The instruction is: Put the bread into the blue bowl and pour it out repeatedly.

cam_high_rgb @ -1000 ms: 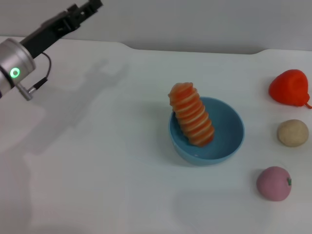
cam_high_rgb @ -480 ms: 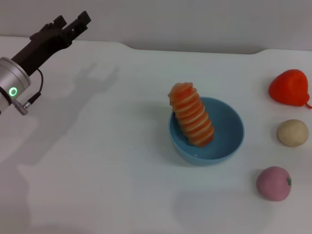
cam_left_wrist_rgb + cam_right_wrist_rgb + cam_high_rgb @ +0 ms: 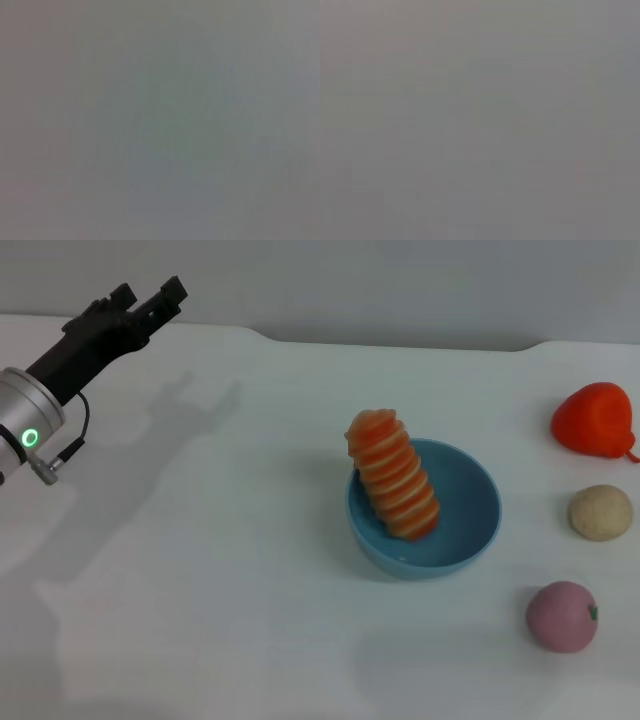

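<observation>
The bread point(image 3: 393, 477), an orange-and-cream striped loaf, leans in the blue bowl point(image 3: 470, 510) at the table's middle, one end resting inside and the other poking up over the bowl's far left rim. My left gripper point(image 3: 150, 295) hangs over the far left corner of the table, well away from the bowl, its fingers wide apart and holding nothing. The right gripper does not show in any view. Both wrist views are plain grey and show nothing.
Along the right side of the white table point(image 3: 220, 570) lie a red toy fruit point(image 3: 594, 419), a small round tan ball point(image 3: 600, 512) and a pink round toy fruit point(image 3: 562, 616). A grey wall runs behind the table's far edge.
My left arm has dropped and pulled back to the left, the gripper sinking a little toward the table's far left corner. Bread and bowl have not moved.
</observation>
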Controlling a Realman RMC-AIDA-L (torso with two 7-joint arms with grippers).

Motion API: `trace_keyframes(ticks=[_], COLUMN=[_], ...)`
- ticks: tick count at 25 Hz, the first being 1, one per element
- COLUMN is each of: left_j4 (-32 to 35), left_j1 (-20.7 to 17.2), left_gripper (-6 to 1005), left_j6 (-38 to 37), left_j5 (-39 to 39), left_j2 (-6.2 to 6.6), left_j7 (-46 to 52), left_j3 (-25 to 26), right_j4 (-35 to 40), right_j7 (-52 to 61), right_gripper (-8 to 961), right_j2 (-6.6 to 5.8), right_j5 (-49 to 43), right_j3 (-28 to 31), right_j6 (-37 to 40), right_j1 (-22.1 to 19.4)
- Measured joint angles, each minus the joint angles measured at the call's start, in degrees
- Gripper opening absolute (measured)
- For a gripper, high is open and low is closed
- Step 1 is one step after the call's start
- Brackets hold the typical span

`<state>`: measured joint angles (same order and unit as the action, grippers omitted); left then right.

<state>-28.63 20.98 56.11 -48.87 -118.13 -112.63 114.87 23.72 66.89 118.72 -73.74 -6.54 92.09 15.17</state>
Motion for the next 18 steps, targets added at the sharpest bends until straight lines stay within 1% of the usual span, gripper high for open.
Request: trace_keyframes(ticks=[2, 5, 10, 13, 14, 15, 16, 18], left_j4=[0.33, 0.83, 2.51, 5.12, 7.38, 8.36, 8.36, 9.92], left_j1=[0.09, 0.15, 0.87, 1.82, 2.57, 2.86, 2.86, 3.45], left_gripper=[860, 860, 860, 859, 859, 859, 859, 859], left_j6=[-0.10, -0.34, -0.71, -1.01, -1.45, -1.69, -1.69, -2.07], left_j5=[0.01, 0.10, 1.15, 2.67, 5.47, 6.99, 6.99, 9.18], left_j2=[0.00, -0.03, -0.31, -0.45, -0.59, -0.63, -0.63, -0.70], left_j7=[-0.91, -2.98, -10.86, -17.13, -22.14, -24.75, -24.75, -28.81], left_j3=[0.00, 0.00, -0.07, -0.07, -0.18, -0.26, -0.26, -0.33], right_j4=[-4.33, -9.62, -19.08, -22.35, -23.38, -23.94, -23.94, -24.65], right_j7=[-10.37, -22.57, -42.09, -48.13, -48.94, -49.03, -49.03, -49.11], right_gripper=[449, 449, 448, 448, 448, 448, 448, 449], right_j2=[-0.01, 0.01, 0.08, 0.13, 0.16, 0.18, 0.18, 0.20], right_j5=[0.01, 0.40, 1.35, 1.35, 1.35, 1.34, 1.34, 1.29], right_j3=[0.53, 0.84, 1.23, 1.22, 1.18, 1.17, 1.17, 1.17], right_j6=[-0.56, -2.28, -4.44, -6.67, -8.04, -8.72, -8.72, -10.16], right_j1=[0.59, 1.51, 3.20, 4.21, 4.65, 4.82, 4.82, 5.15])
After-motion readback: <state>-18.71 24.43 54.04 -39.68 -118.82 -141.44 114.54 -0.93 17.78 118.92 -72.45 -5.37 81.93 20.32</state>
